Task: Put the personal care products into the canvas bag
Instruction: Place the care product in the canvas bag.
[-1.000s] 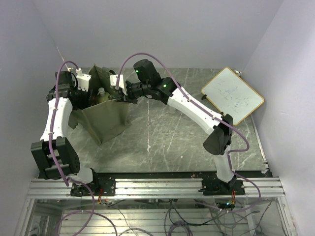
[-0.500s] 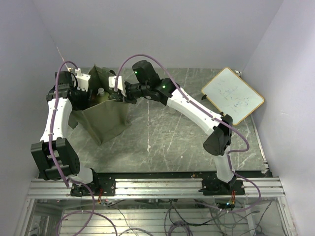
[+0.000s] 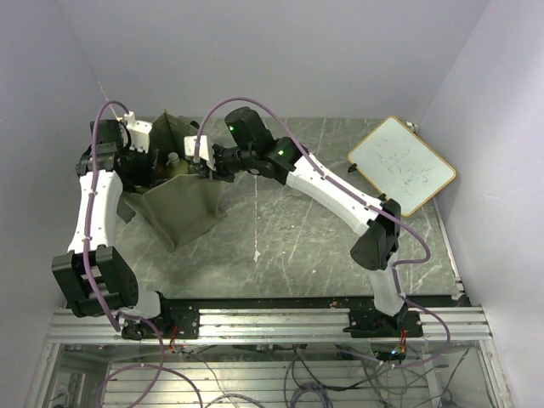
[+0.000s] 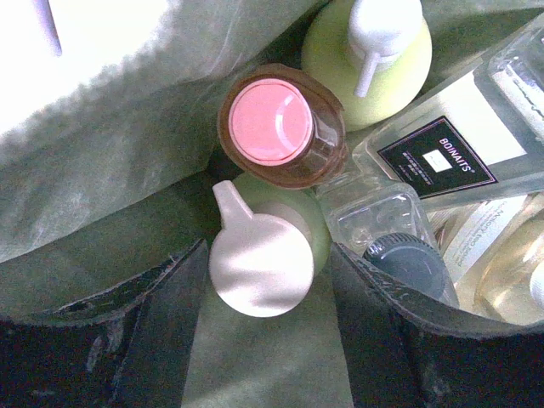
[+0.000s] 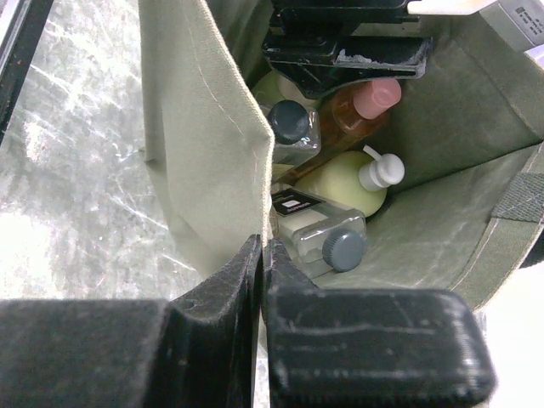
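Observation:
The olive canvas bag (image 3: 183, 208) stands upright at the back left of the table. In the left wrist view, personal care products stand packed inside it: an orange bottle (image 4: 280, 123) with a pink cap, a yellow-green pump bottle (image 4: 365, 42), a pale bottle with a white pump top (image 4: 259, 263) and clear square bottles (image 4: 404, 255) with dark caps. My left gripper (image 4: 268, 251) hangs open over the bag's mouth, its fingers either side of the white pump top and apart from it. My right gripper (image 5: 262, 251) is shut on the bag's rim (image 5: 204, 127).
A wood-framed whiteboard (image 3: 401, 164) lies at the back right of the grey marble table (image 3: 289, 238). Purple cables loop over both arms. Lilac walls close in on the left, back and right.
My left gripper has opened wider and drawn up and back from the white-topped bottle. The right arm has barely moved, still pinching the bag's rim.

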`<move>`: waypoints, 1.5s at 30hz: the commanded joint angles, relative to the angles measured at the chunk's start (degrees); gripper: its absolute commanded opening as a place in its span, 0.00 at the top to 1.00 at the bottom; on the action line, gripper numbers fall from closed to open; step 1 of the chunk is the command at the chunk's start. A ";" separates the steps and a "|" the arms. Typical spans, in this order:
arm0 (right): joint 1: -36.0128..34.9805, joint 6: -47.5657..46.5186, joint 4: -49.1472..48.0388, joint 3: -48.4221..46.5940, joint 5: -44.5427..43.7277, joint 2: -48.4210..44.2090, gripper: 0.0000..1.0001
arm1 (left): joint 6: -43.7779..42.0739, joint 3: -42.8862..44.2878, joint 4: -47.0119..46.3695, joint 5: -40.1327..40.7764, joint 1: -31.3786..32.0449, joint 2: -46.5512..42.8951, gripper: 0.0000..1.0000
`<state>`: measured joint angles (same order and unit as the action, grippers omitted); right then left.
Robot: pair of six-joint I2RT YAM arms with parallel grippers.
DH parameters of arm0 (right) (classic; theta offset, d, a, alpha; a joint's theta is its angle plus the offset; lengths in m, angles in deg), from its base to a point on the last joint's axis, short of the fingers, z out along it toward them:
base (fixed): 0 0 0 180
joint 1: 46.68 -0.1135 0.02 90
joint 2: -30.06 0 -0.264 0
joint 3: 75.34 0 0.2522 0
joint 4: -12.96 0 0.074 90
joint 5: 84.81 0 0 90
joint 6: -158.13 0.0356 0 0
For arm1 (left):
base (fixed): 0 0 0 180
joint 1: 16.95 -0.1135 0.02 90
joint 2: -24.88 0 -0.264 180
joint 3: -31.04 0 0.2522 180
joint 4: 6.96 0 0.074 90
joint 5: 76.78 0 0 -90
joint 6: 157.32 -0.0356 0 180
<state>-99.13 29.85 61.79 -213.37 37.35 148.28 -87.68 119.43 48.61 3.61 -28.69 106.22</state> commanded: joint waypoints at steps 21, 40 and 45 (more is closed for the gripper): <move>-2.14 3.41 1.79 -0.84 -1.75 -1.93 0.93 | 1.56 12.78 0.74 2.55 -0.42 -8.67 0.33; -3.19 4.97 1.85 -2.35 -2.48 -1.61 0.84 | 5.77 19.42 7.44 11.41 -5.84 -1.65 0.34; -3.19 4.71 2.30 -2.03 -1.29 -1.27 0.84 | 4.34 22.00 9.45 10.83 -7.40 0.95 0.31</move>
<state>-101.40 33.65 62.03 -214.14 33.99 148.28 -83.11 137.22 56.13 15.48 -34.68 106.22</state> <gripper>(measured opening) 0.160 0.685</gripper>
